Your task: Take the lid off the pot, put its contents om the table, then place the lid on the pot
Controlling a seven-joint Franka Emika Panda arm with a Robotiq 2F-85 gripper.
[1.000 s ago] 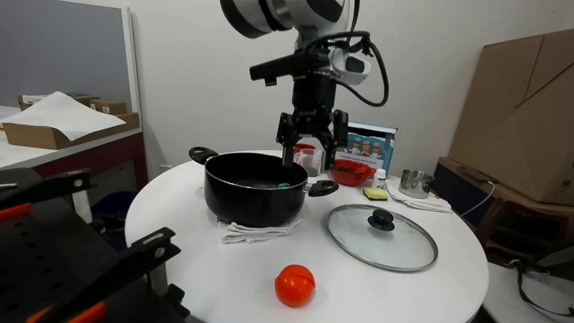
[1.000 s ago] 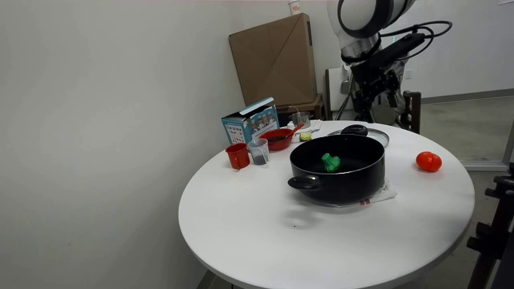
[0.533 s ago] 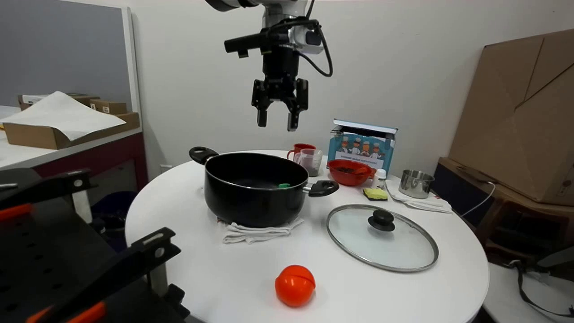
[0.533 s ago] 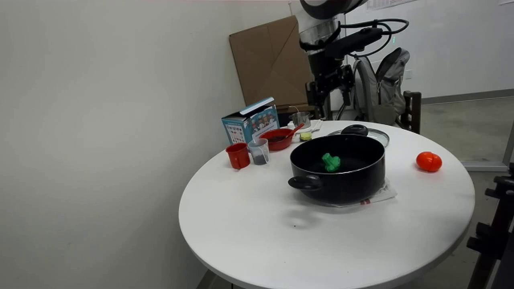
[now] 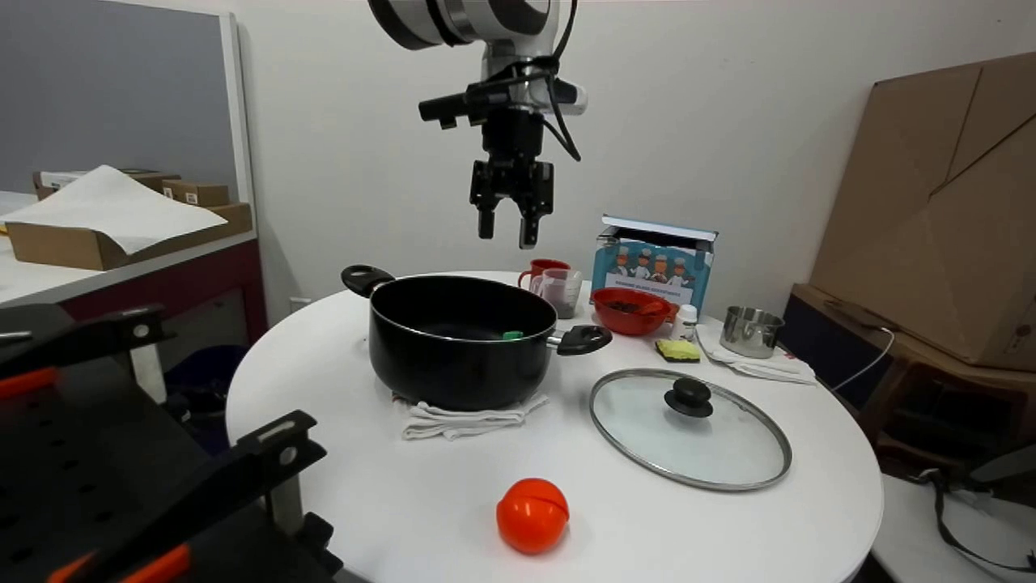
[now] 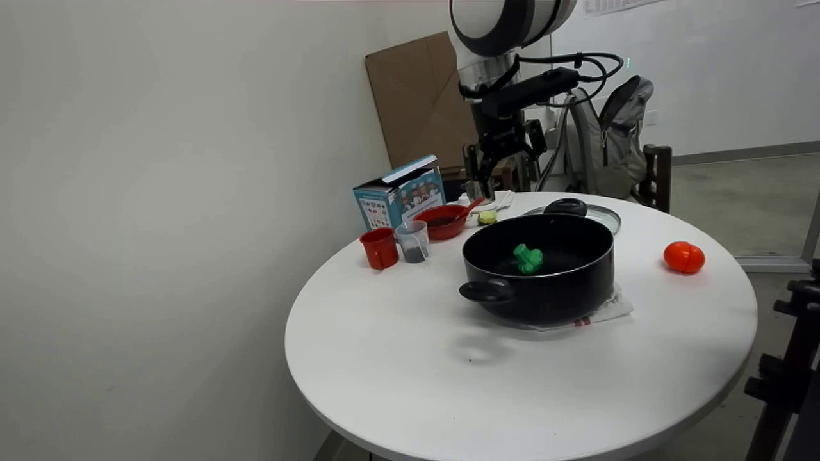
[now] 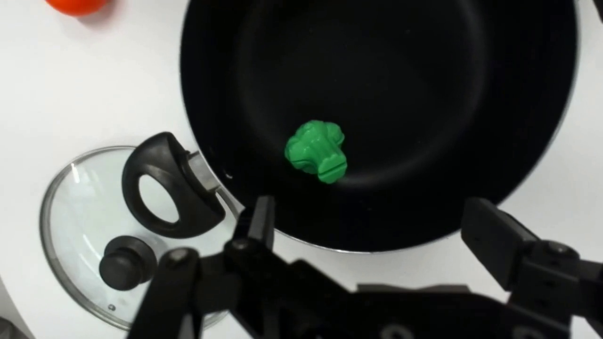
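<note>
The black pot (image 5: 457, 368) sits uncovered on a folded cloth on the round white table (image 6: 397, 371). Inside it lies a green knobbly item (image 7: 318, 150), off to one side of the pot's floor. The red tomato-like ball (image 5: 532, 516) rests on the table, apart from the pot. Beside the pot, the glass lid (image 5: 688, 453) lies flat with its black knob up, partly under the pot's handle in the wrist view. My gripper (image 7: 370, 205) is open with nothing between its fingers. It hangs in the air above the pot's far side in an exterior view.
At the table's back stand a red mug (image 6: 379, 248), a clear measuring cup (image 6: 413, 242), a red bowl (image 5: 634, 312) and a printed box (image 5: 652, 267). A yellow sponge (image 5: 677, 350) and a small steel pot (image 5: 750, 332) are near the lid. The cloth (image 5: 461, 419) pokes out under the pot.
My open gripper has risen from beside the pot's handle and shifted left in both exterior views, then dropped slightly. The pot, lid, green item and red ball have not moved.
</note>
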